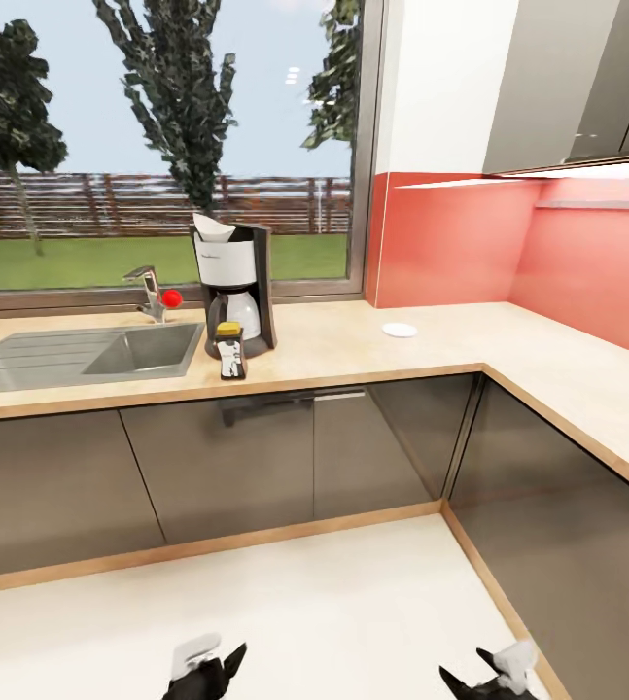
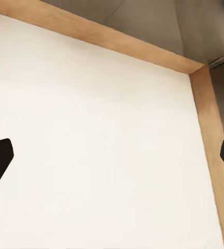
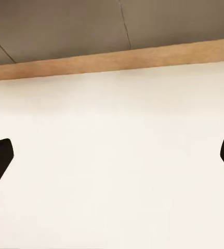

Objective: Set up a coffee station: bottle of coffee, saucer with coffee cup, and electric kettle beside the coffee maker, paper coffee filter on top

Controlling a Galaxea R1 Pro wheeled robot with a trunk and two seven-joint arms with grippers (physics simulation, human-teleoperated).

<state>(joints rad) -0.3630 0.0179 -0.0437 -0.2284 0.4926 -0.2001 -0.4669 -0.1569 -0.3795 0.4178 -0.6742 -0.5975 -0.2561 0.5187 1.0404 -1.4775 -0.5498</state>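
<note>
Head view looks down over the light wood surface, where the coffee maker stands just right of the steel sink. A white paper filter sits in its top, so that step looks done. The coffee jar with its yellow lid stands touching or just in front of the coffee maker's base, which seems to settle the bottle step too. The saucer lies flat on the surface well to the right of the coffee maker, with nothing on it; I judge it has yet to be brought closer. No cup or kettle stands near the coffee maker, so those steps appear left to do.

Both arms hang low over the pale floor, far below the coffee maker. The left end effector has its fingers spread wide with nothing between them, and the right end effector is likewise spread wide and holds nothing.
</note>
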